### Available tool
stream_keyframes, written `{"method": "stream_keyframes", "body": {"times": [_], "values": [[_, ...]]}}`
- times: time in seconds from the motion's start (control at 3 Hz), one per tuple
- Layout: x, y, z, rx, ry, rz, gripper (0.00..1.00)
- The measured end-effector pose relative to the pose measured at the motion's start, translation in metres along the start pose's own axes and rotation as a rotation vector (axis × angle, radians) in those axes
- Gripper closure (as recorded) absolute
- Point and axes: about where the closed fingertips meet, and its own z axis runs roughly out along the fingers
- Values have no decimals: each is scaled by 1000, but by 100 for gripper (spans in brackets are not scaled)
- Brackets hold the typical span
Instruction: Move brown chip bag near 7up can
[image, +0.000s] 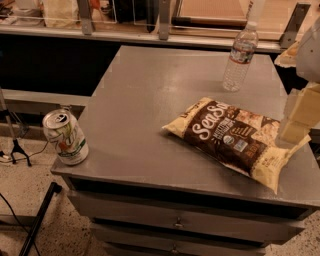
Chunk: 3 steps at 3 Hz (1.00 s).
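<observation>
The brown chip bag lies flat on the right half of the grey table; it has a dark front with white script and pale yellow corners. The 7up can, silver-white with green and red marks, stands upright at the table's front left corner, well apart from the bag. My gripper comes in from the right edge of the view, just above the bag's right end. Part of it is cut off by the frame.
A clear plastic water bottle stands upright at the back right of the table. A shelf rail with brackets runs behind the table. Drawers sit under the tabletop. Tripod legs and cables lie on the floor at left.
</observation>
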Motion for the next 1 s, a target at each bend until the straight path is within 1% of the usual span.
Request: {"method": "stream_keyframes", "body": {"times": [0.33, 0.67, 1.0], "values": [[0, 0, 0, 0, 0, 0, 0], [-1, -5, 13, -16, 23, 38, 0], [2, -10, 47, -68, 56, 129, 0]]}}
